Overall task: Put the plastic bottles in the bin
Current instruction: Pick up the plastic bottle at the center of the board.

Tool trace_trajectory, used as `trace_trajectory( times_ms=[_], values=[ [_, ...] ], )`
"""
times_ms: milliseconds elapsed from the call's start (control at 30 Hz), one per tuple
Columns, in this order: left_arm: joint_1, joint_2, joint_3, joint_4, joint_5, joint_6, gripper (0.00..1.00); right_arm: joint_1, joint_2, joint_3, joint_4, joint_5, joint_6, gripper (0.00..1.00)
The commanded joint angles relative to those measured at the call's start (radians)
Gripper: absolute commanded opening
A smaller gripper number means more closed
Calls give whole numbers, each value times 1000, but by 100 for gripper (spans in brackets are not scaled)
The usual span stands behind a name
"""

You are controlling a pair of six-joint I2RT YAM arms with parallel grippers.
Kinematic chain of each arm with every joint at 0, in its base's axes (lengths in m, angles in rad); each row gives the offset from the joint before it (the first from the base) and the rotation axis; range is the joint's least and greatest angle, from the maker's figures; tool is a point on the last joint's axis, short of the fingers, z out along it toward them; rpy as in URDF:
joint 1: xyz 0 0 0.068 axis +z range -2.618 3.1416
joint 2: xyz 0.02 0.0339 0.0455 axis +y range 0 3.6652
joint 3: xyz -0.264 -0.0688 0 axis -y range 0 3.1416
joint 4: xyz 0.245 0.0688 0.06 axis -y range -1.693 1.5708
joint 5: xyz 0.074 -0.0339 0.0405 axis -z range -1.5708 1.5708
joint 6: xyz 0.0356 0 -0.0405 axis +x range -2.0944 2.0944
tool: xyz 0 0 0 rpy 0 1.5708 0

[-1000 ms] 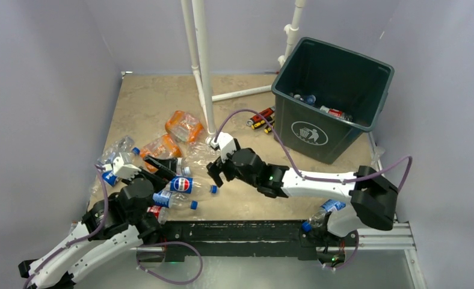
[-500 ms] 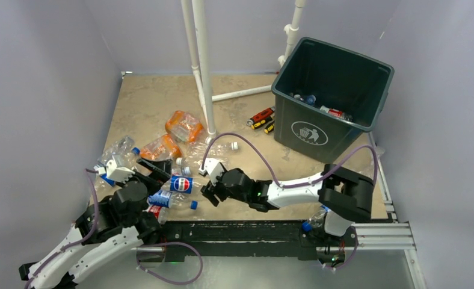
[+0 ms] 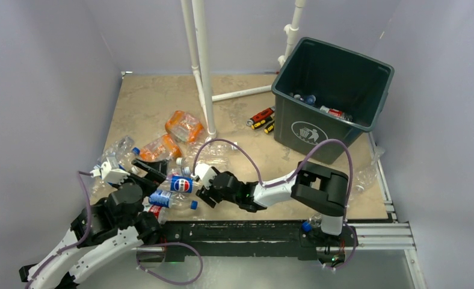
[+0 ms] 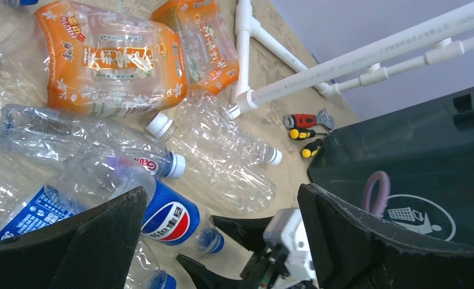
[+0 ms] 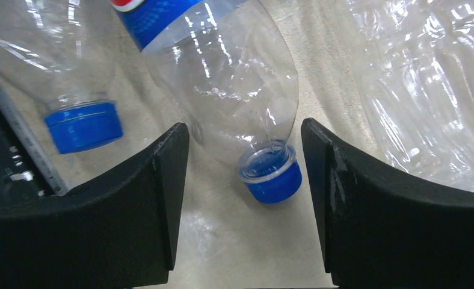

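On the desk [image 3: 156,102], the bin [image 3: 334,96] is found well apart from both end effectors, with some bottles inside. The remaining plastic bottles [image 3: 183,126] are scattered around the left end effector [image 4: 222,208], which is held spread. The right end effector [image 5: 242,144] is likewise spread. A Pepsi bottle [image 5: 222,78] is seen with its blue-capped neck between the jaws, ungripped.

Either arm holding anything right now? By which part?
Nothing is held. The right gripper has its jaws open on either side of the Pepsi bottle at its blue cap, not closed on it. The left gripper is open and empty.
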Motion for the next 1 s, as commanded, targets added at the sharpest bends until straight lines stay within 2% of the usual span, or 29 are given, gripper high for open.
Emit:
trace_trajectory(
  times_ms=[0,200,333,467,667,833,967],
  values=[
    [1,25,64,-11,-32,6,97,2,34,30,55,56,-21,67],
    [1,46,71,33,-50,38,97,2,14,-16,69,78,-18,60],
    [0,70,71,61,-41,46,97,3,-47,-66,72,76,-21,44],
    [-1,91,97,58,-37,52,97,25,-174,-117,32,91,-9,34],
    [0,94,163,91,-65,115,97,66,-383,-174,-56,64,-1,26],
    [1,31,180,219,-74,266,99,79,-574,-231,-88,69,47,24],
    [0,-151,99,484,5,462,99,80,-728,-288,-52,52,97,23]
  ],
)
